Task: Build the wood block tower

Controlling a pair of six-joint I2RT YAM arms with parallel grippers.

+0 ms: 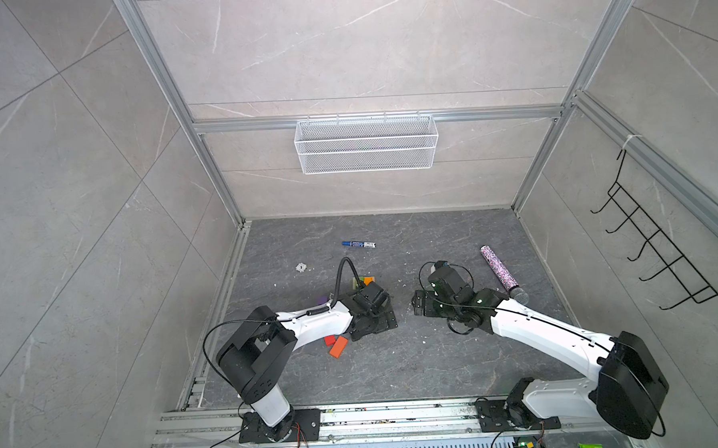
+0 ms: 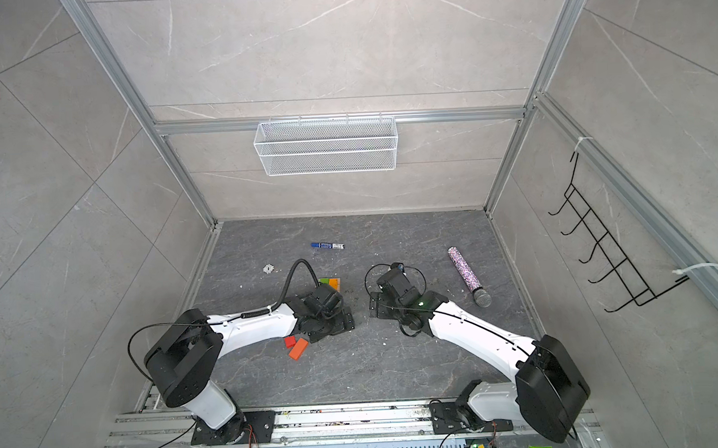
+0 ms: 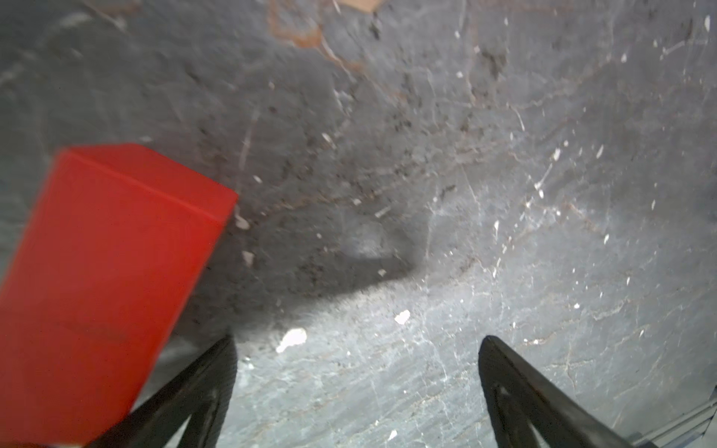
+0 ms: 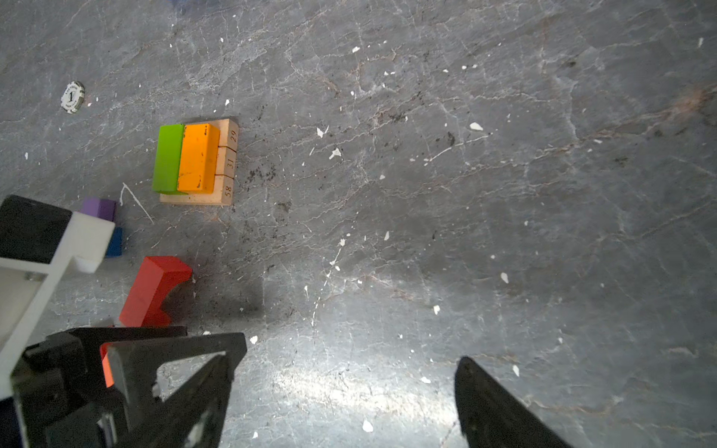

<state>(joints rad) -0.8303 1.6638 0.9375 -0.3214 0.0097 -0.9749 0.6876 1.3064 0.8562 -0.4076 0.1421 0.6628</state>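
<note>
In the right wrist view, the tan blocks [image 4: 229,163], three lying side by side, carry stamped numbers on their end faces: 29, 31 and 58. The white poker chip [image 4: 72,97] bears a digit 1 at its centre; its rim lettering is too small to read. The blue marker pen [image 1: 358,244] carries a white label in both top views, print illegible.

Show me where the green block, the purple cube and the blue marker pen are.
green block [image 4: 168,157]: right wrist view, middle of its top face.
purple cube [image 4: 99,205]: right wrist view, its top face.
blue marker pen [image 1: 358,244]: in a top view, middle of its barrel.
</note>
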